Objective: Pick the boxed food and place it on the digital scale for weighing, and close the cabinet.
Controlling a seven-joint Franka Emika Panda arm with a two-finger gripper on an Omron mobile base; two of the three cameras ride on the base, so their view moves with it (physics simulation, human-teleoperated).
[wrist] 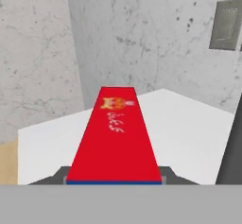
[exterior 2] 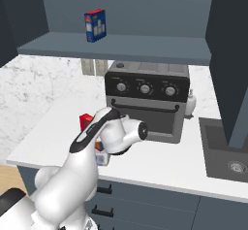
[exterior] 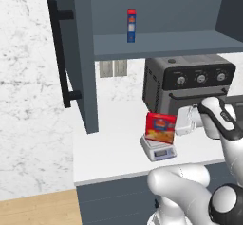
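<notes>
Cabinet [exterior: 76, 53] open, door swung wide, slim box [exterior: 131, 25] on its shelf. Toaster oven [exterior: 187, 84] behind the work spot. Box [exterior: 160, 128] stands upright on the scale [exterior: 159, 148], gripper [exterior: 178, 124] clamped on its side. Placing step looks nearly done. Next: release, back away, then reach for the cabinet door.

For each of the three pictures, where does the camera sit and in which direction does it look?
Left base view: behind the arm on its left, looking forward and down at the boxed food on the digital scale; white arm at lower right.
Right base view: behind on the right, facing the toaster oven; arm at lower left.
Hand view: on the hand, looking along the red box top toward the marble wall.
Both base views share the open cabinet and slim box.
</notes>
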